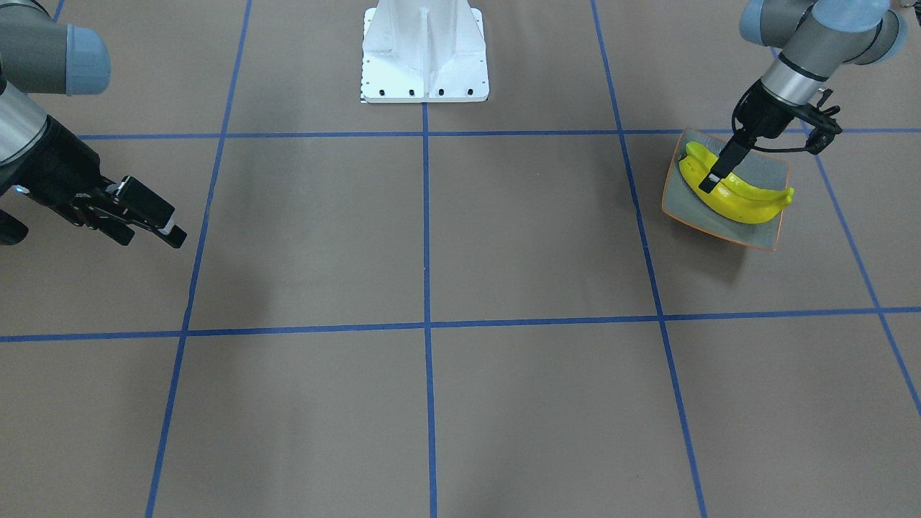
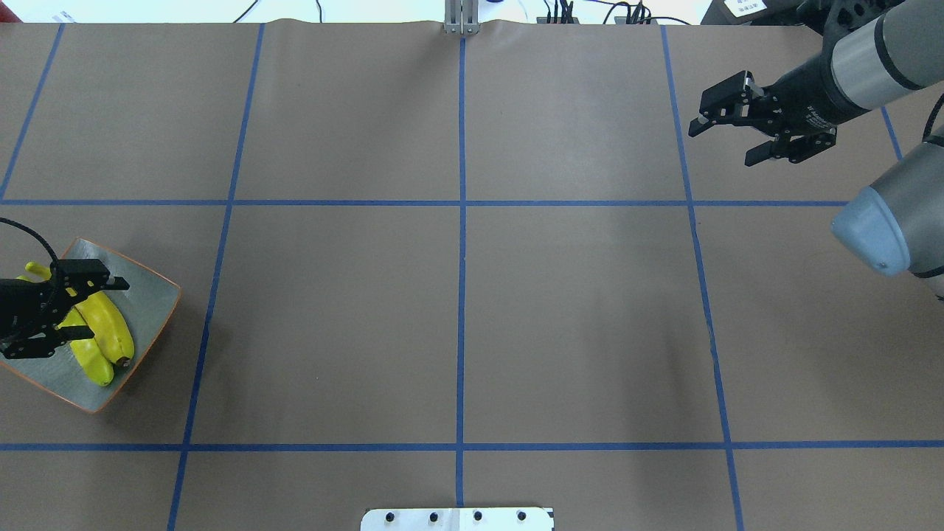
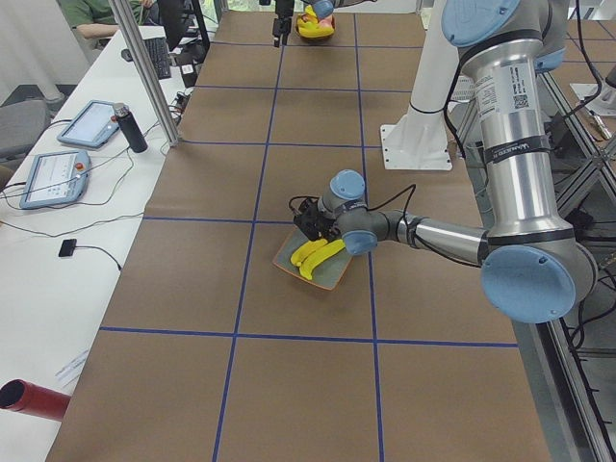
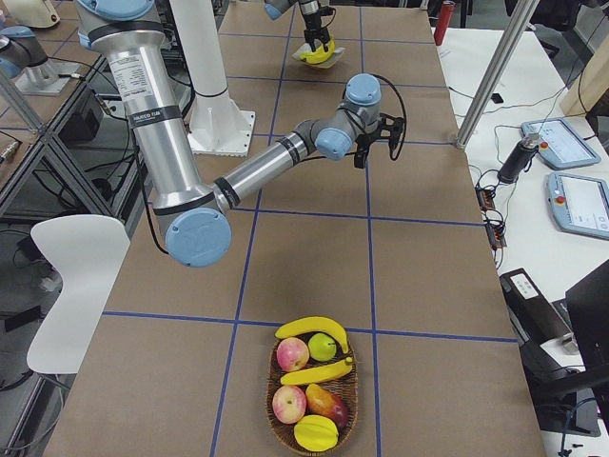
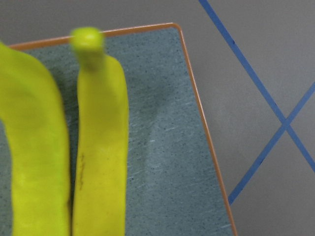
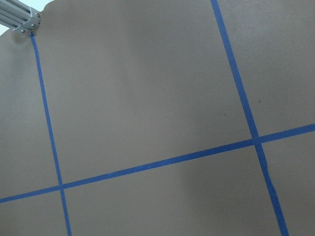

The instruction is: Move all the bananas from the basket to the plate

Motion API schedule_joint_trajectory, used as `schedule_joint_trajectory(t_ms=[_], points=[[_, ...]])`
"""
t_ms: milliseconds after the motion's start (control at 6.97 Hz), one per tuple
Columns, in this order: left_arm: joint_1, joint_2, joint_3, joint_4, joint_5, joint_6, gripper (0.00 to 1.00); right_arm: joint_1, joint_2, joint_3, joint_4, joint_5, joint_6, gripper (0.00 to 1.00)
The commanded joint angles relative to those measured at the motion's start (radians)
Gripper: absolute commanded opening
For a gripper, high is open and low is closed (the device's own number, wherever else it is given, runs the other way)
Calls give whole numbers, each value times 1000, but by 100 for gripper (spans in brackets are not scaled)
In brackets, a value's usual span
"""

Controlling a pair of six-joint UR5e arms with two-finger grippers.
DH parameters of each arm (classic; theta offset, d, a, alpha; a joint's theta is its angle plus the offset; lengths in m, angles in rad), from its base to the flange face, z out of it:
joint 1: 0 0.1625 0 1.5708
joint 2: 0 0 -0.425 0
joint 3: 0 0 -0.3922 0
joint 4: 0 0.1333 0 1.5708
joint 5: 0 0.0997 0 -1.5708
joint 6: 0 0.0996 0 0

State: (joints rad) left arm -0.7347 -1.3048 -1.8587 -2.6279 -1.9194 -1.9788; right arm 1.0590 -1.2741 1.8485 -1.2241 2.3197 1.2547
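A: Two bananas [image 2: 102,335] lie on the plate [image 2: 151,295] at the table's left end, side by side and touching. The left gripper [image 2: 109,307] hangs just over them, jaws spread wide, gripping nothing.
B: So the step looks like clearing off. How?
A: Lift straight up, jaws apart, so no finger drags a banana off.
B: Which way do they run?
A: Long axes parallel, diagonal across the plate. Stems point away from the robot, outward to its left.
B: And the rest?
A: Two more bananas [image 4: 312,329] sit in the basket [image 4: 270,409] among other fruit. The right gripper [image 2: 719,147] hovers, jaws parted, empty.
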Motion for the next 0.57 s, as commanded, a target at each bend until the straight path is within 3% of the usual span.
schedule_joint_trajectory(t_ms=[0,287,431], points=[[-124,-17,0,-3,-175,11,100,1,-4,0,0,1,-9,100],[-216,-65,-4,8,-257,62,100,18,-28,1,-2,10,-79,100],[-233,-65,-5,25,-251,222,100,42,-65,0,-9,10,-169,100]])
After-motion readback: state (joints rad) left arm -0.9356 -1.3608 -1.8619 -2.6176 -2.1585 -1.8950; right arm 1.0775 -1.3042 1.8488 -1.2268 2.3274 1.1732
